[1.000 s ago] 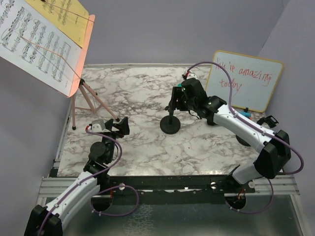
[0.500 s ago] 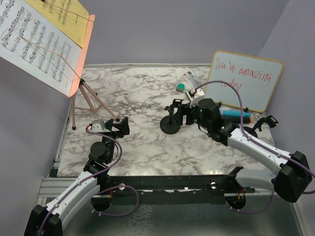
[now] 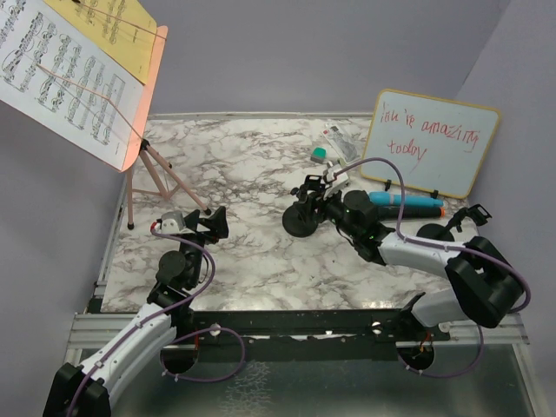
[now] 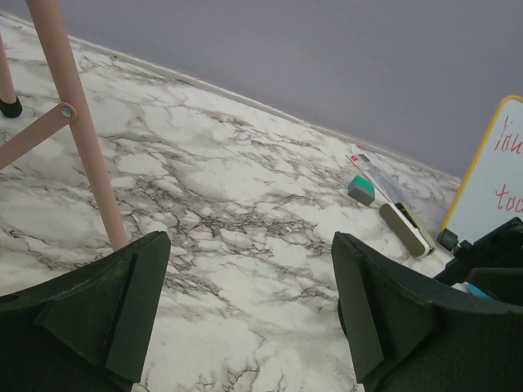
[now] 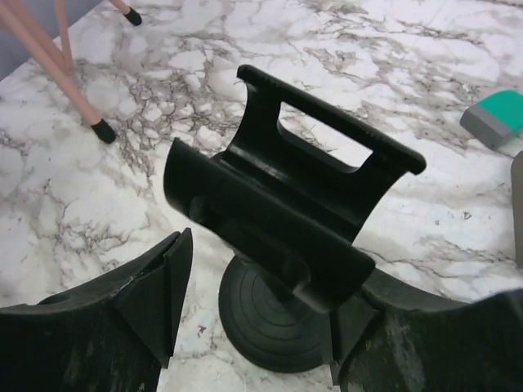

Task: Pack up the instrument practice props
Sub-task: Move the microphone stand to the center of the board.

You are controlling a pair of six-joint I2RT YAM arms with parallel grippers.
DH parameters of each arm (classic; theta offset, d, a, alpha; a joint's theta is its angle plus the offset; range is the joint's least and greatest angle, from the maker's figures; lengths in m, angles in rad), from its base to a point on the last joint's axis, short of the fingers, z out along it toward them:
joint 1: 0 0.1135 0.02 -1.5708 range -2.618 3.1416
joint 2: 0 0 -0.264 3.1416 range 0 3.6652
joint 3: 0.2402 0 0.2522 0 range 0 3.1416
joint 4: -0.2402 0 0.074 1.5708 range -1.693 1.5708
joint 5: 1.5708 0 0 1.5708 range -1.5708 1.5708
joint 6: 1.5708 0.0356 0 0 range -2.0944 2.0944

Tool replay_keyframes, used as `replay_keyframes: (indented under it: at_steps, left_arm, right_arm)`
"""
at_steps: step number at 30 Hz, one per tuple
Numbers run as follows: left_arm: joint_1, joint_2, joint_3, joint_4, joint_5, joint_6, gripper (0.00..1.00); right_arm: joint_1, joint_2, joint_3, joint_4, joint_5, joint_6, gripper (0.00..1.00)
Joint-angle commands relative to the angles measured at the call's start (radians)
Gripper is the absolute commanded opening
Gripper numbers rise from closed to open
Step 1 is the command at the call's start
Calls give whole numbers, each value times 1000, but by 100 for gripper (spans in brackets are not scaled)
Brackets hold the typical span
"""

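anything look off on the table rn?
Blue mic lies flat in front of the whiteboard, while the cradle on the mic pole sits empty. Nothing looks spilled or broken.

Soft even light, faint shadows, music rack edge glowing, near foregrounds blurred.

- This is a robotics lab test cell: a left arm and a right arm are bolted to an aluminium rail at the worktop's near edge.
- Plain lilac walls box in the marble-patterned worktop on three sides.
- Purple cables loop exposed along the arms.
- A pink music rack and a handwritten whiteboard stand on it.
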Motion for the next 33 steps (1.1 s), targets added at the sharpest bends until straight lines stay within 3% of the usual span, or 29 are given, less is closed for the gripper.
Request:
replay_keyframes:
  at_steps: [1, 9, 16, 26, 33]
  left_arm:
    - [0, -11, 11, -4, -1, -4, 87]
    - [0, -12, 9, -5, -1, -4, 87]
    - [0, -14, 10, -5, -4, -2, 87]
    - [0, -12, 9, -4, -7, -4, 87]
    - [0, -18, 7, -3, -6, -5, 87]
  right_arm:
    - [1, 71, 16, 185, 61, -30, 61]
    - [1, 150, 11, 259, 93, -40, 47]
    - [1, 123, -1, 190, 123, -41, 1]
    - [1, -216, -74, -243, 310, 29, 0]
    - [0, -440, -135, -432, 571, 58, 0]
